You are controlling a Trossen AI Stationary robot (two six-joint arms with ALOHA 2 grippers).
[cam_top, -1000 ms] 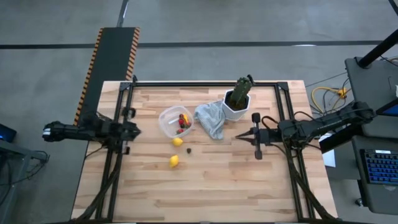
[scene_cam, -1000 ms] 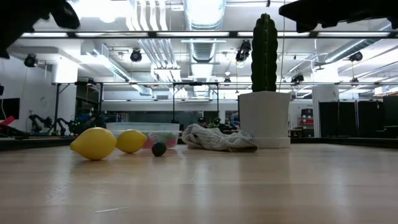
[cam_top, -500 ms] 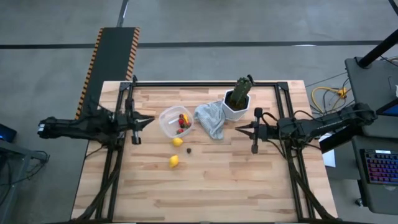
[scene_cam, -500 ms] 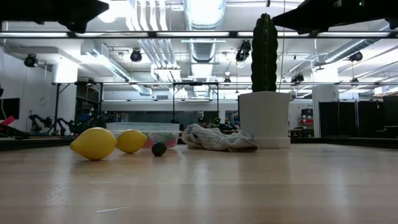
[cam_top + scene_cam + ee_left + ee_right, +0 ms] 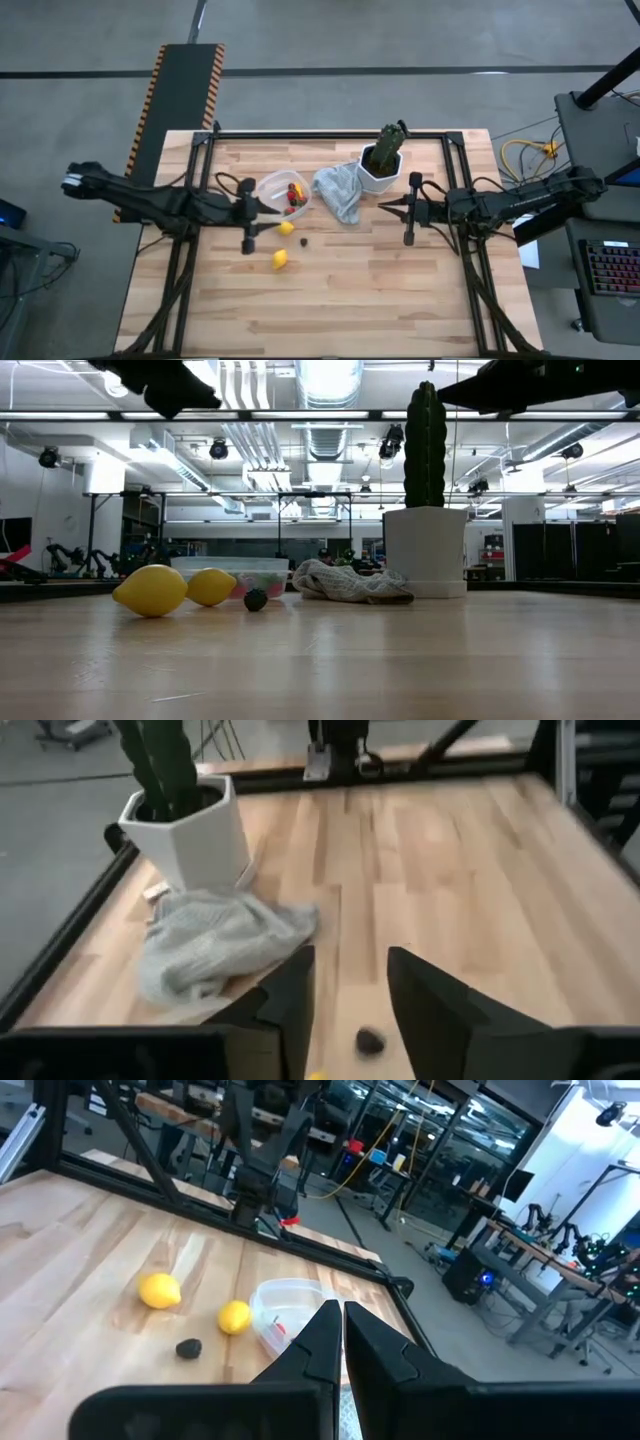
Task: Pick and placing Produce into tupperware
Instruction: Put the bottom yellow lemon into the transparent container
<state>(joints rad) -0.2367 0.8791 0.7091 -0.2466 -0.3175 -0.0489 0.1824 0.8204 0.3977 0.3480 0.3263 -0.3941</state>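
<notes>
The clear tupperware (image 5: pixel 272 186) stands left of the table's middle with red strawberry pieces (image 5: pixel 295 193) inside. On the wood nearer the front edge lie two yellow lemons (image 5: pixel 285 228) (image 5: pixel 279 260) and a dark brown piece (image 5: pixel 305 240). My left gripper (image 5: pixel 265 207) hovers by the tupperware's near left side, open and holding nothing. In its wrist view the fingers (image 5: pixel 290 1005) frame the dark piece (image 5: pixel 370 1040). My right gripper (image 5: pixel 385 210) waits at the right, shut and raised, pointing toward the table's left edge.
A crumpled grey cloth (image 5: pixel 337 192) lies right of the tupperware, against a white hexagonal pot (image 5: pixel 372 180) with a green cactus (image 5: pixel 392 140). A black frame rail (image 5: pixel 330 133) runs along the table's edges. Bare wood fills the near half of the table.
My left arm has unfolded from the table's left edge, and its gripper has travelled toward the right, up to the tupperware. It has also come down. The produce, the tupperware and my right arm have stayed in place.
</notes>
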